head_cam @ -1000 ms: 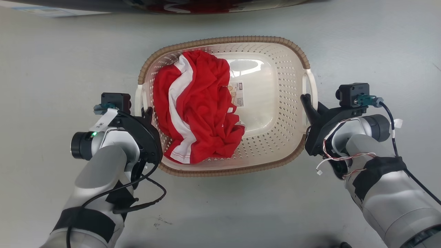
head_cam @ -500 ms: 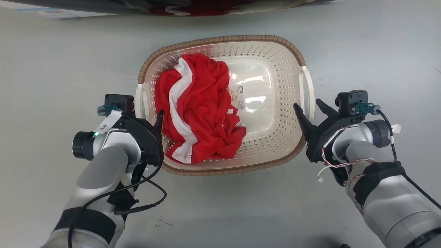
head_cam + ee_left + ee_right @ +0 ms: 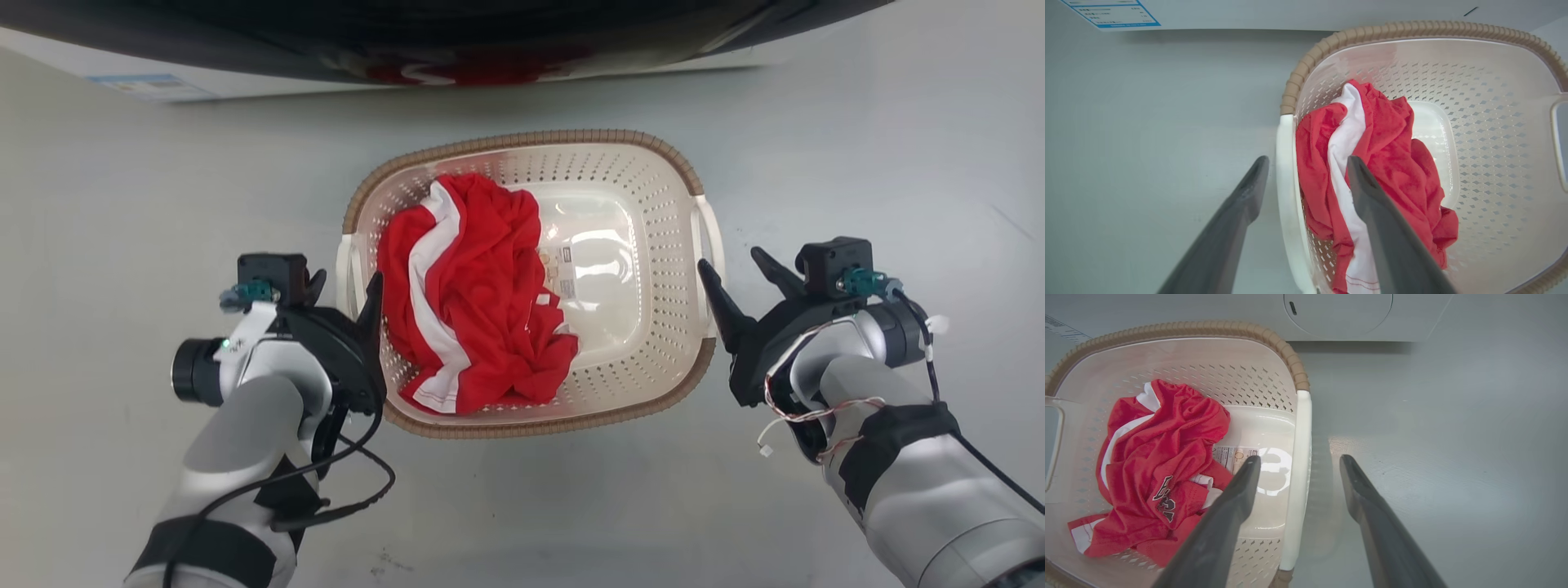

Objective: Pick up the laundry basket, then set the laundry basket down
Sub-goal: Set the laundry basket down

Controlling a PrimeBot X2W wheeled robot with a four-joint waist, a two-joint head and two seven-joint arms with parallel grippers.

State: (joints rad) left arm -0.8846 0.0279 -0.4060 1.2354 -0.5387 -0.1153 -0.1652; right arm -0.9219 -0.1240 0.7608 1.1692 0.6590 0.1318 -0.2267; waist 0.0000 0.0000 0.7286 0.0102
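Cream-white plastic, the laundry basket is sitting on the grey floor, red shirt inside. The left pincer and right pincer are hovering spread astride its side handles (pinching nothing), so it is either awaiting the lift or already set down.

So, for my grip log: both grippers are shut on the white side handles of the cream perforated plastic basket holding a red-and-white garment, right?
Not shut: both are open. In the left wrist view the fingers of the left gripper stand apart astride a white side handle; the right wrist view shows the right gripper likewise. The cream perforated plastic basket does hold the red-and-white garment.
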